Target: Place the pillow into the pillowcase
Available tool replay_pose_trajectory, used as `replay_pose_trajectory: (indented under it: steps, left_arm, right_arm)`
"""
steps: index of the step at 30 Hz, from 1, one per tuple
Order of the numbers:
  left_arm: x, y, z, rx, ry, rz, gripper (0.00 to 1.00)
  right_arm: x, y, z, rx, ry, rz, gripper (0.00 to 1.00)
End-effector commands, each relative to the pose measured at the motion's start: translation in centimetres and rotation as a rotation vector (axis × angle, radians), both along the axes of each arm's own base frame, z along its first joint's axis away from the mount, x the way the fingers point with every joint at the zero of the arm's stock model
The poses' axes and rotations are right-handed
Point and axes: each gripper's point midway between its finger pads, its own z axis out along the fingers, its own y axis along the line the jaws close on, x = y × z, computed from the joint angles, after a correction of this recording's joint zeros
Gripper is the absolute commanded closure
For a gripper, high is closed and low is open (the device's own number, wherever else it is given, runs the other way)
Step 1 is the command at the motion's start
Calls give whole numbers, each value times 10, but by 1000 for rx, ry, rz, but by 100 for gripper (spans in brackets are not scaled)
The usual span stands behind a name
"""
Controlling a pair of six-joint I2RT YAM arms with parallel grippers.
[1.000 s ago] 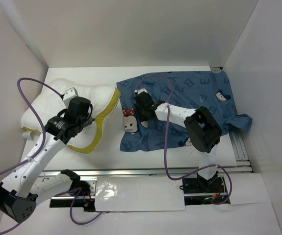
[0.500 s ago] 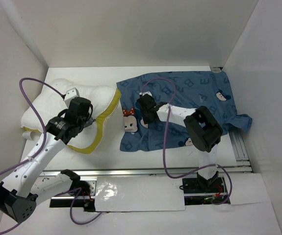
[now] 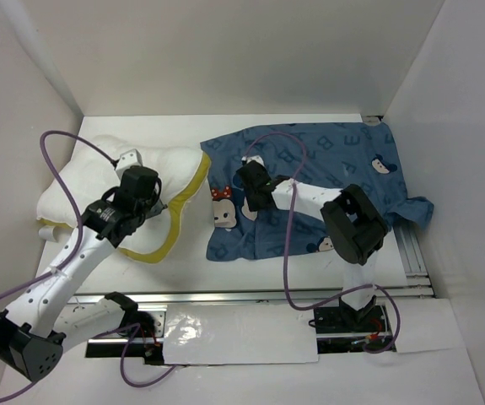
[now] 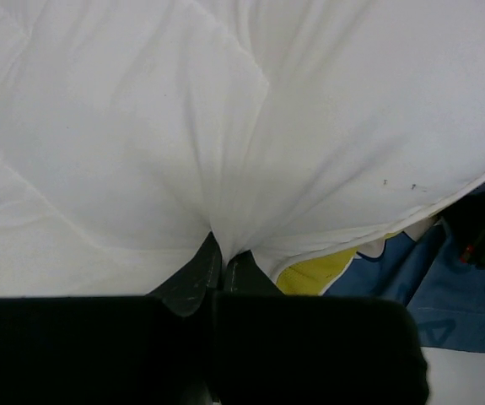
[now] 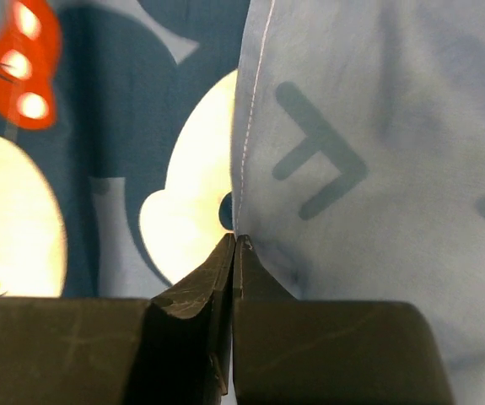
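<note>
The white pillow (image 3: pixel 86 177) lies at the left of the table, its yellow band (image 3: pixel 187 192) curving along the right edge. My left gripper (image 3: pixel 143 196) presses into it from above, shut on a pinched fold of the pillow (image 4: pixel 141 126), with the fingertips (image 4: pixel 218 253) meeting in the white fabric. The blue pillowcase (image 3: pixel 335 156) lies flat to the right, cartoon faces showing. My right gripper (image 3: pixel 255 187) sits on its left part, shut on a stitched hem of the pillowcase (image 5: pixel 377 169), and the gripper (image 5: pixel 235 243) has no gap between its jaws.
White walls close in the table at the back and on both sides. An aluminium rail (image 3: pixel 267 295) runs along the near edge, another (image 3: pixel 411 249) beside the pillowcase's right corner. Purple cables (image 3: pixel 288 245) loop over both arms.
The right gripper has shut on the pillowcase hem after shifting slightly right. The left gripper keeps its hold on the pillow; its cable has swung a little.
</note>
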Motion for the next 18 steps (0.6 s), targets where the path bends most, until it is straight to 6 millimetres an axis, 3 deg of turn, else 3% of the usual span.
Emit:
replay_pose_trajectory:
  steps: [1,3,9,14,15,18]
  left_arm:
    - [21,-14,9,42,-67,-61,100]
    - [22,-35,6,78,-76,-130,100]
    - [17,-103,-14,171,-52,-399,100]
    - [5,-130,-55,309,50,-510,100]
    - [5,-130,-55,309,50,-510,100]
    - [5,-144,-66,353,83,-557,100]
  right_arm:
    - [9,1,64,82,-157,-56,100]
    - [8,-6,82,115,-197,-111,100]
    - [-2,-9,106,203,-247,-115,100]
    - [-10,-12,133,298,-301,-116,100]
    - [-11,-14,129,292,-295,-116,100]
    - [-19,-11,149,337,-332,-81,100]
